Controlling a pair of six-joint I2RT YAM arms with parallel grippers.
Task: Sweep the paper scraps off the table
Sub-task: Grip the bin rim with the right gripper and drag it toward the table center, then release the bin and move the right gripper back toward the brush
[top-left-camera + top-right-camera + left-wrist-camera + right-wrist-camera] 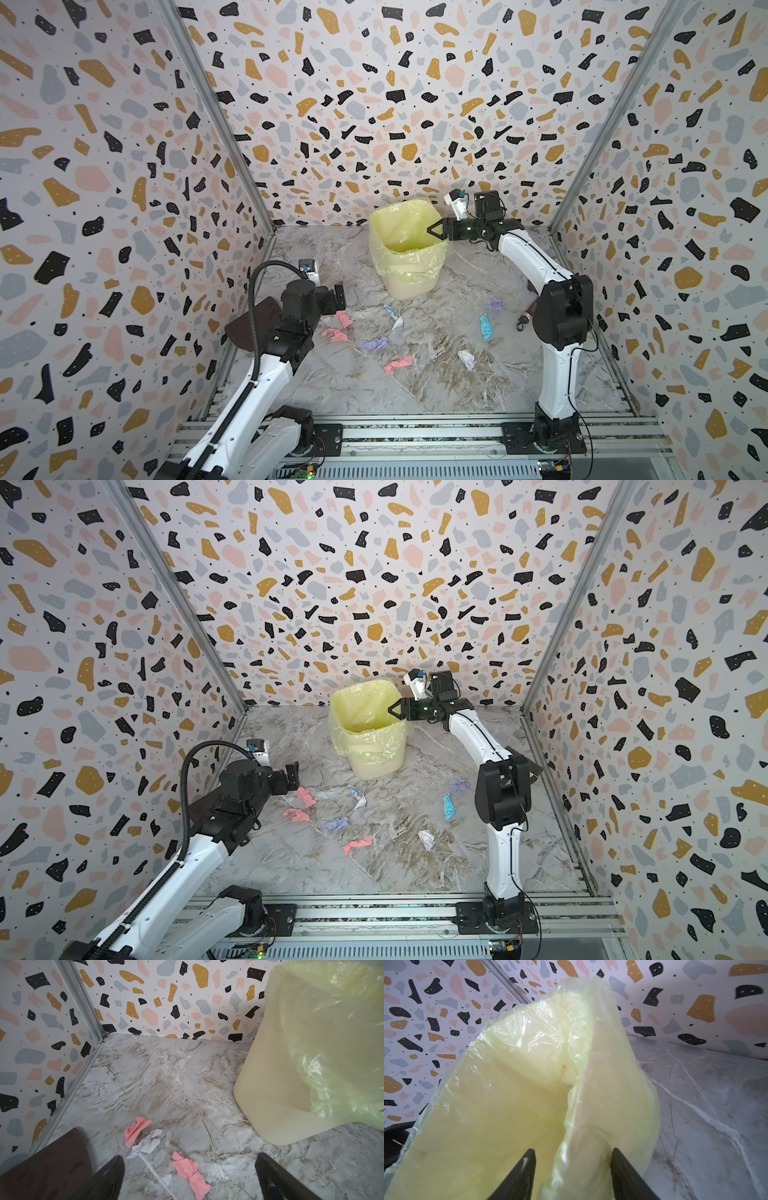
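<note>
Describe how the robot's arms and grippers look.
The left arm and right arm have white links and black joints. A black ribbed hose loops along the left one; thin black wires trail the right. The left gripper and right gripper are black with tapered jaws; a green light glows on the right wrist.

Both top views look steeply down from the front over the whole tabletop (pixel 436 390). The left wrist view looks low across scraps (pixel 190 1172) toward the bin (pixel 280 1095); the right wrist view peers into it, close.
</note>
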